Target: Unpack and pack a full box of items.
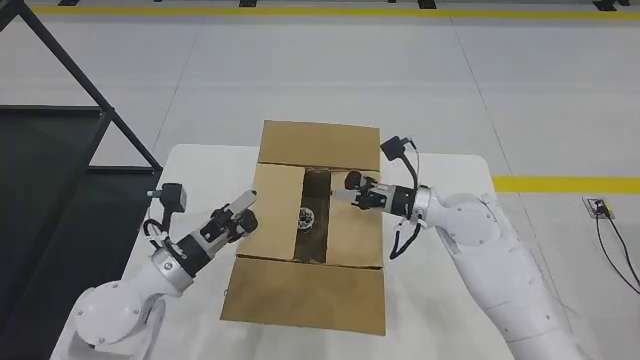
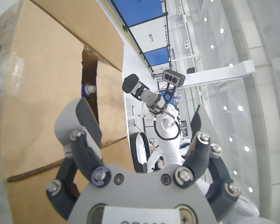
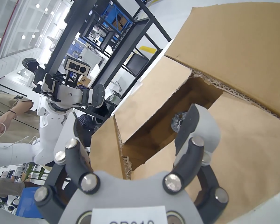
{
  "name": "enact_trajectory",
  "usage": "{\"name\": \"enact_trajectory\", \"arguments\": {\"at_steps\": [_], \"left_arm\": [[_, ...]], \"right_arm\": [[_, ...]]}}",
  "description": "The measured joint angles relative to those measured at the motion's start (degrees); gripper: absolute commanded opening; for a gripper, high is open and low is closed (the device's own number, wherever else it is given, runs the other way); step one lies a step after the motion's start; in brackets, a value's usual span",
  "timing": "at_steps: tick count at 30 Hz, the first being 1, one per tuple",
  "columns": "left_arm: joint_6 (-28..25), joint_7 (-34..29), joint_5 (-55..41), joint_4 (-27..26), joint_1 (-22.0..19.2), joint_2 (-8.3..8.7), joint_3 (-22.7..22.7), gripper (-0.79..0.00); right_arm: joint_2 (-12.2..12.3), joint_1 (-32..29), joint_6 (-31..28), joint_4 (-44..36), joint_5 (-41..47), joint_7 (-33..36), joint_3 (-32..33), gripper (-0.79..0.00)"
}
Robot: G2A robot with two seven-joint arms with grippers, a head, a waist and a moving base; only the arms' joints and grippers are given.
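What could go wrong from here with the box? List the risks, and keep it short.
The gap between the two inner flaps of the box is narrow; a gripper going in for the small item may snag a flap edge.
The left gripper and the right gripper, both open, sit on opposite sides of that gap; reaching together, they could collide.
A pushed flap could slide the box on the table.

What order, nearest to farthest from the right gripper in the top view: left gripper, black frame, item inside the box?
1. Item, in the gap of the box, beside the right gripper.
2. Left gripper, across the box.
3. Black frame, standing beyond the table.
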Motion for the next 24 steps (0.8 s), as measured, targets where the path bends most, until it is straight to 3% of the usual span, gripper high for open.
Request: {"name": "enact_trajectory", "arguments": {"at_steps": [8, 11, 17, 20, 24], "left_arm": [[-0.4, -15.3, -5.2, 2.2, 7.6, 1.97, -15.7, 0.000], [-1.1, -20.1, -4.3, 3.9, 9.9, 2.59, -18.9, 0.000], [-5.0, -30.6, -1.2, 5.5, 13.5, 3.80, -22.9, 0.000], [-5.1, -30.6, -1.1, 5.4, 13.5, 3.83, -22.9, 0.000], [-5.0, -30.5, -1.1, 5.4, 13.5, 3.81, -22.9, 0.000]], "right_arm": [[1.3, -1.9, -1.0, -2.2, 1.3, 0.9, 3.2, 0.000], [1.6, -1.9, -1.1, -2.4, 1.7, 1.1, 3.6, 0.000], [2.2, -1.4, 1.6, -2.3, -2.1, 0.1, 4.4, 0.000], [2.4, -1.3, 2.9, -2.5, -6.3, -0.2, 4.6, 0.000], [2.4, -1.3, 2.4, -2.5, -4.8, -0.2, 4.6, 0.000]]}}
